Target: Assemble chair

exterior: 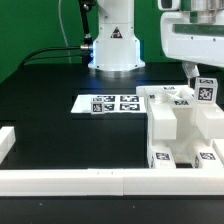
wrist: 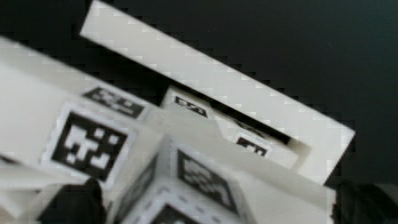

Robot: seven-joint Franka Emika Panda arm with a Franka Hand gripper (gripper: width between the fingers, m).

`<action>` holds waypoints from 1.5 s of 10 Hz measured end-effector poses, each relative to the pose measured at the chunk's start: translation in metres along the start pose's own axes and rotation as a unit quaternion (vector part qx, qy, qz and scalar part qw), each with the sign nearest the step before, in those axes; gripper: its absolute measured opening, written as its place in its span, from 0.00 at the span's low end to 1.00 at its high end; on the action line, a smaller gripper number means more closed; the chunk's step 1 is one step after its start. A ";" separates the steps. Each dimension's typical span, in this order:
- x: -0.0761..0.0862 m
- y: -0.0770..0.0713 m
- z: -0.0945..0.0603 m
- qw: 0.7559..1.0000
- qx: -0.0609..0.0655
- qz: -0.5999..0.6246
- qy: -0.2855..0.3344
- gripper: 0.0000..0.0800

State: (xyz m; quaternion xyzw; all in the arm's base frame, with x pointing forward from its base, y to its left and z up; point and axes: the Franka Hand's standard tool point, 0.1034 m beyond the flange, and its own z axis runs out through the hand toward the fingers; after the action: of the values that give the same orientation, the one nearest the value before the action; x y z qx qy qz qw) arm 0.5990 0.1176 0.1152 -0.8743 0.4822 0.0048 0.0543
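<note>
Where rails (exterior: 60, 181) edge it, black table (exterior: 60, 120) (green wall (exterior: 30, 25) behind)

Chair (exterior: 185, 125) cropped at exterior view's right

Black table (exterior: 50, 110) carries marker board (exterior: 110, 103), chair (exterior: 180, 125).

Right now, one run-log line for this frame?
step: chair assembly | end effector: open, above chair parts | holding: nothing | marker board: flat on table
</note>
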 end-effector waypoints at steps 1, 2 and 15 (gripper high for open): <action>0.000 0.000 0.000 0.999 0.001 -0.042 0.001 0.81; 0.001 0.000 0.000 0.996 0.001 -0.087 0.001 0.81; -0.003 0.003 0.006 0.998 -0.015 -0.050 0.029 0.33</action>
State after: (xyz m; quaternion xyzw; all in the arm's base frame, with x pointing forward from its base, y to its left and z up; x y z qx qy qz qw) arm 0.5948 0.1189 0.1096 -0.8980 0.4388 -0.0163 0.0276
